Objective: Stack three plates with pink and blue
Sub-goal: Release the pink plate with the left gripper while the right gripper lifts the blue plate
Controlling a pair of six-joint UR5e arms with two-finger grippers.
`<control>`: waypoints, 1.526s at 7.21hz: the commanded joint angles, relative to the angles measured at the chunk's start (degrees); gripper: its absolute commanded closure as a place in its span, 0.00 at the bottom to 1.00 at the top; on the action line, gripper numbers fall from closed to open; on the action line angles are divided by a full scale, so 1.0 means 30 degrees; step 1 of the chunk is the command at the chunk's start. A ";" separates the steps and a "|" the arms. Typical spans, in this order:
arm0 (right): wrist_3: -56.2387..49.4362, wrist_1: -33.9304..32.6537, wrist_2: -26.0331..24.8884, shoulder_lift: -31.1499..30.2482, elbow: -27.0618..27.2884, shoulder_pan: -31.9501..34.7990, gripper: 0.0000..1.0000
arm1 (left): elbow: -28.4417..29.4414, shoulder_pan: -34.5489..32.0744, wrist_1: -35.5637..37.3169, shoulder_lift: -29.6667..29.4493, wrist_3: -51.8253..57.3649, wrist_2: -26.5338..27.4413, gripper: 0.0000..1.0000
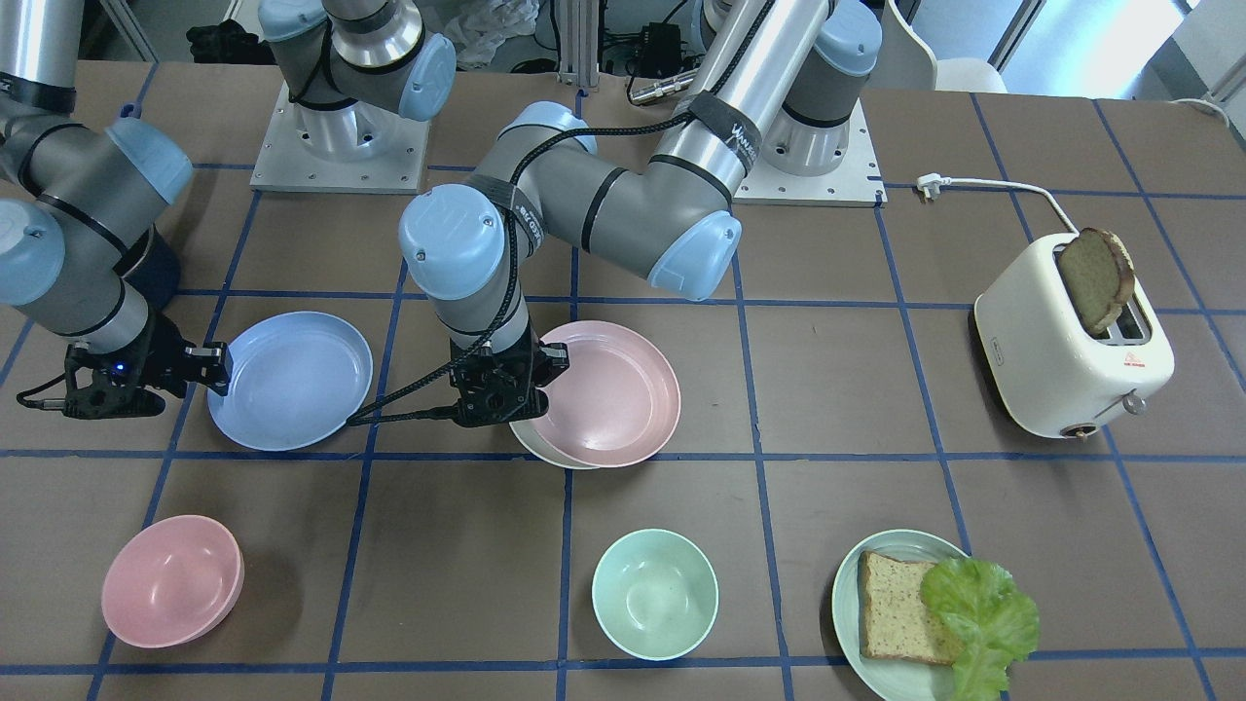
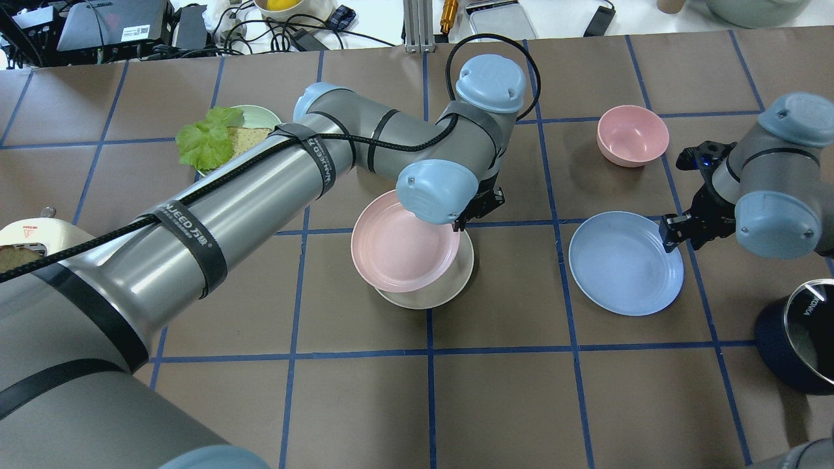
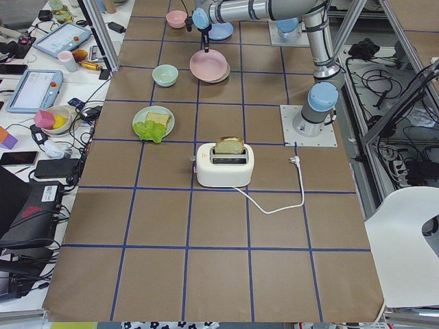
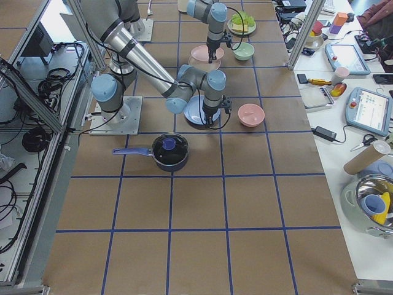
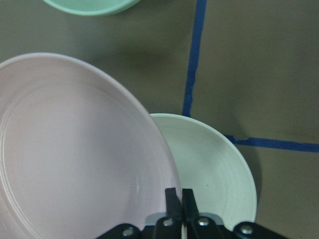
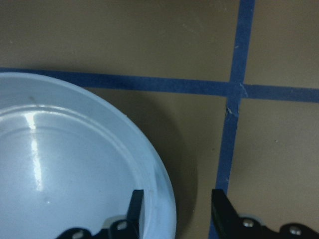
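As wrist shows, gripper (image 5: 178,193) — pinching pink plate (image 5: 75,159)

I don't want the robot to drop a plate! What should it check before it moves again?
1. Left gripper shut on the pink plate at its rim: ok.
2. Pink plate centred over the cream plate: not ok. It overlaps, but the cream plate sticks out on one side.
3. Pink plate resting on the cream plate: not ok. It is still held above it.
4. Right gripper open, with one finger inside and one outside the rim of the blue plate: ok.
5. Blue plate on the stack: not ok. It lies alone on the table, apart from the other two.
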 commanded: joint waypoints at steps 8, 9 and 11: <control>0.0320 0.0146 0.0002 0.0558 -0.0066 -0.0017 0.70 | 0.0472 0.0185 0.0294 0.0598 0.0070 -0.0077 0.00; 0.0320 0.0146 0.0002 0.0559 -0.0066 -0.0017 0.72 | 0.0881 0.1117 -0.0228 0.1300 0.1380 -0.0251 0.00; 0.0320 0.0263 0.0002 0.0530 -0.0125 -0.0017 0.78 | 0.0944 0.3719 -0.2298 0.3084 0.3752 -0.0956 0.00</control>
